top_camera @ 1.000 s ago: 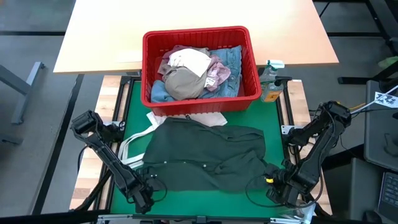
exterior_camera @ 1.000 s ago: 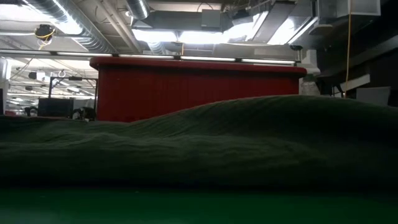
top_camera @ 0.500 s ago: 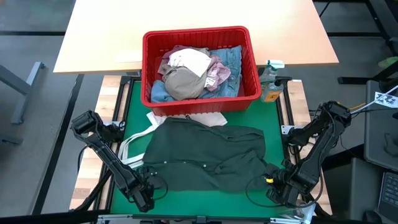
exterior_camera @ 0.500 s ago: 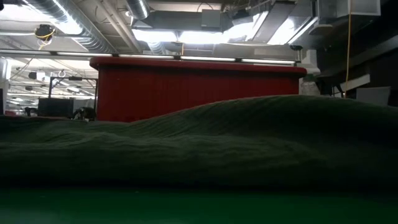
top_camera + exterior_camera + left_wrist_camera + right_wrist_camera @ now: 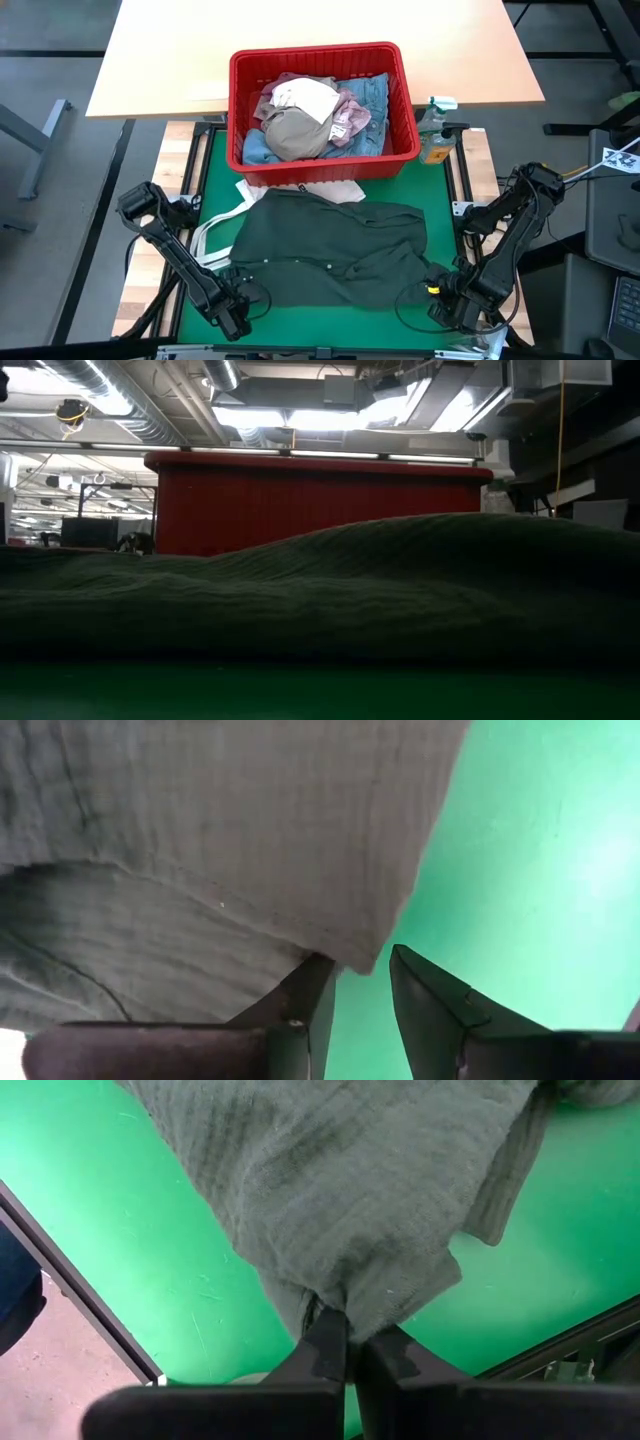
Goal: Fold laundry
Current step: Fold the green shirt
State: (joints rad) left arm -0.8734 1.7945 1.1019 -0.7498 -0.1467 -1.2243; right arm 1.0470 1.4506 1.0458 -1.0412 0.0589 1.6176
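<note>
Dark green top point(image 5: 330, 250) spread flat, rumpled, on green counter mat. Beige trousers point(image 5: 295, 133), pink top point(image 5: 352, 112), jeans point(image 5: 378, 95) heaped in basket.

Top centre of the high view, the basket point(image 5: 318, 60) sits at the far edge of the desk mat point(image 5: 440, 200), and inside it the trousers point(image 5: 298, 132) are heaped in the middle, over the jeans point(image 5: 372, 95) and the pink top point(image 5: 352, 112). Just right of the basket stands a spray bottle point(image 5: 436, 128). Below the basket, spread across mid-frame, lies the top point(image 5: 330, 250), its upper left corner overlapping a tote bag point(image 5: 222, 230). Lower left, the left end effector point(image 5: 236, 318) is at the top's near left corner; lower right, the right end effector point(image 5: 440, 290) pinches the near right corner.
</note>
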